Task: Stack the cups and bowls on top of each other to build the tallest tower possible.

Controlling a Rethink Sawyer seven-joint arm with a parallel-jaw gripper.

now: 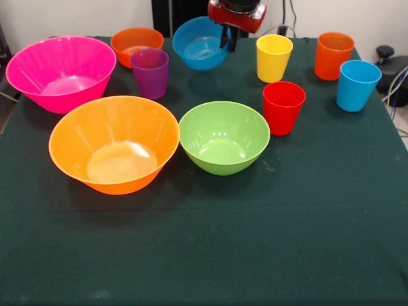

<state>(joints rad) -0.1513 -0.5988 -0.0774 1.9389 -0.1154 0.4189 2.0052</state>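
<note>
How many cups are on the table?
5: purple cup at back left, yellow cup back centre, orange cup and light blue cup back right, red cup beside the green bowl.

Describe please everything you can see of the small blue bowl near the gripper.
The small blue bowl is round, of glossy blue plastic, with a paler sheen inside. It appears empty and is tilted, its opening turned toward the camera. It sits at the table's far side, between the small orange bowl and the yellow cup. The gripper meets its right rim, jaws seemingly astride it; whether the bowl is lifted I cannot tell.
</note>
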